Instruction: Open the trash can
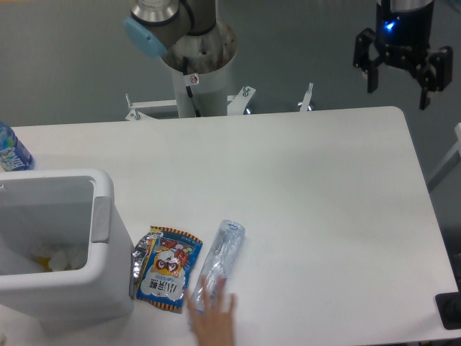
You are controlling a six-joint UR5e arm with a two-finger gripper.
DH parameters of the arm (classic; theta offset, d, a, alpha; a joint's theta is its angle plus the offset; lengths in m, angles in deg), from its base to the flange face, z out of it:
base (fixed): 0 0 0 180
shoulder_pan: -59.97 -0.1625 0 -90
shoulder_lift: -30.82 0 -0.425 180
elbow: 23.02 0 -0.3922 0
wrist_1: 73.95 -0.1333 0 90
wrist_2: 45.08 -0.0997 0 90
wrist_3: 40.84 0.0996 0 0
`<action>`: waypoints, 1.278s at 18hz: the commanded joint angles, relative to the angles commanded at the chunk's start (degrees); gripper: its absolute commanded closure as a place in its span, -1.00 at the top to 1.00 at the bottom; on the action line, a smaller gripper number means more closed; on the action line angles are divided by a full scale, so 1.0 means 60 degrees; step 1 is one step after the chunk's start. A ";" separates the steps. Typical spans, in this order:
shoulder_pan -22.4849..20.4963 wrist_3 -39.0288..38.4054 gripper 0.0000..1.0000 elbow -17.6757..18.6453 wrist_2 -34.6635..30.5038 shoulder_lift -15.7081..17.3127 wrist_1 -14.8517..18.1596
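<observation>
The trash can is a large white rectangular bin at the table's front left, partly cut off by the left edge. Its top stands open: I see down into it, with some white and yellow scraps on the bottom. A grey latch tab sits on its right rim. No lid shows. My gripper hangs high at the far right, above the table's back right corner and far from the can. Its fingers are spread and hold nothing.
A colourful snack packet lies just right of the can. A crushed clear plastic bottle lies beside it, with a human hand touching its near end. A blue-labelled bottle stands at the left edge. The arm's base is at the back.
</observation>
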 joint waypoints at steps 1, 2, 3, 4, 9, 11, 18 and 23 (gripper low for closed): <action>0.0015 0.0000 1.00 0.0015 -0.0015 0.0000 0.0000; 0.0015 0.0000 1.00 0.0015 -0.0015 -0.0014 0.0000; 0.0000 0.0000 1.00 0.0015 0.0000 0.0000 0.0000; 0.0000 0.0000 1.00 0.0015 0.0014 0.0000 0.0000; 0.0015 -0.0015 1.00 0.0000 0.0014 -0.0014 0.0000; 0.0000 -0.0015 1.00 -0.0029 0.0014 -0.0029 0.0000; 0.0000 -0.0498 1.00 -0.0044 0.0044 -0.0015 0.0000; 0.0000 -0.0498 1.00 -0.0044 0.0058 -0.0015 0.0000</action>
